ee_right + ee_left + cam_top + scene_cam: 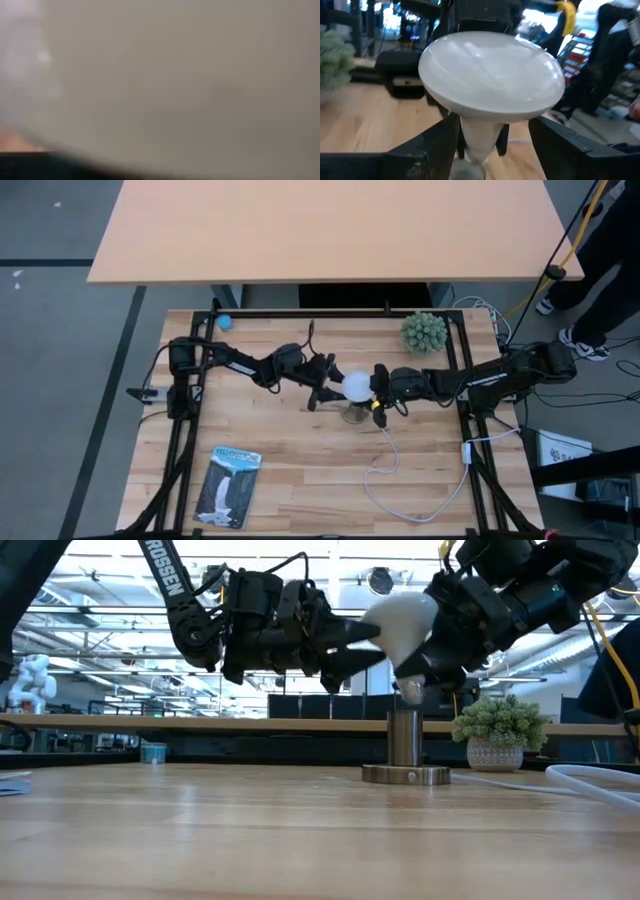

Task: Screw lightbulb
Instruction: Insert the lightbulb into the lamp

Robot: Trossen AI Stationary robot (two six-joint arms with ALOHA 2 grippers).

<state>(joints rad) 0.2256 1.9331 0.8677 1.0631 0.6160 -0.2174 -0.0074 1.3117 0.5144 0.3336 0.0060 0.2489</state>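
The white lightbulb [400, 618] hangs tilted over the upright metal socket [405, 745]. Its globe leans toward the left arm and its narrow base [408, 691] points down, just above the socket's top. My right gripper [438, 652] comes from the table's right and is shut on the bulb. My left gripper [362, 645] comes level from the table's left and is open. Its fingers [432, 147] stand on either side of the bulb's neck [479, 137] below the globe, with gaps showing. In the high view the bulb [355, 386] sits between both grippers. My right gripper holds the lightbulb by its tapering part [425, 645] between globe and base. It comes from the table's right, slanting downward. Its own fingers hide the exact place of contact. The bulb is lifted clear, tilted, base lowest, over the socket.
The socket's white cord [400, 480] loops toward the near right. A potted green plant [424, 332] stands at the far right. A blue packaging card [228, 485] lies near the front left, and a small blue cylinder [226, 321] at the far left.
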